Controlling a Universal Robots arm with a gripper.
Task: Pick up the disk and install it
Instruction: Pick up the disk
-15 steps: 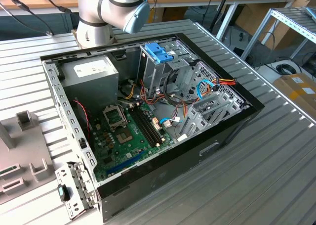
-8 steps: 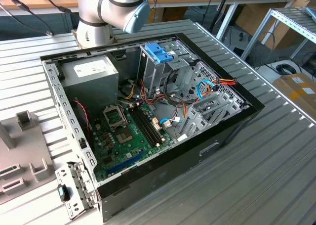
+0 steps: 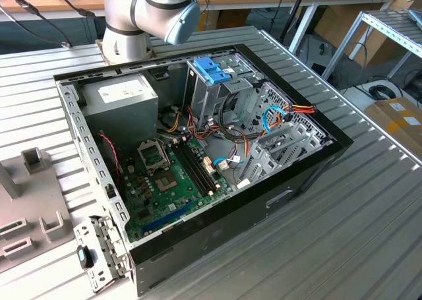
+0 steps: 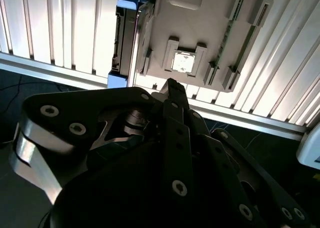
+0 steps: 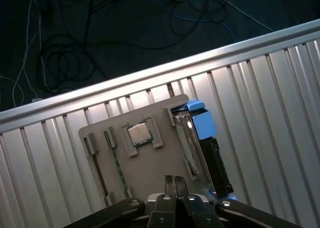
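Blue-edged and stood on edge in a slot of the grey tray [image 5: 150,163] at the exterior view's lower left, the disk [image 5: 202,125] is held upright, likely so its flat faces can be pinched, while the gripper [image 5: 174,180] is poised near it, fingers [image 5: 169,181] pressed together, empty.

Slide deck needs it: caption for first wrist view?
Empty gripper over the grey fixture plate; disk stands on edge at its side, not yet picked.
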